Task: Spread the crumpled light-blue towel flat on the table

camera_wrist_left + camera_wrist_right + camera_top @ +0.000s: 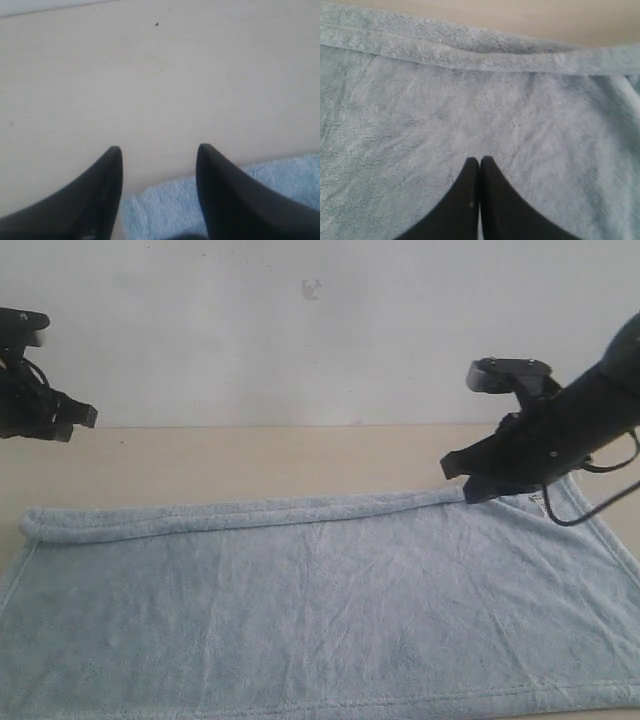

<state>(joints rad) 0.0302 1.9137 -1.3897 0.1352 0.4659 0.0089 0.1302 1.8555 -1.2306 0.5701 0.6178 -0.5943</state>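
1 fold is all that's left: the towel (pixel 320 610) lies nearly flat on the worktop (pixel 250 455), but its far edge (pixel 250 512) is rolled over. Your left fingers (pixel 102 195) stand wide and empty beside the corner. Your right fingers (pixel 492 200) are pressed together, holding nothing, above the cloth. Drag those closed tips across and you could bunch the pile. No containers in view.
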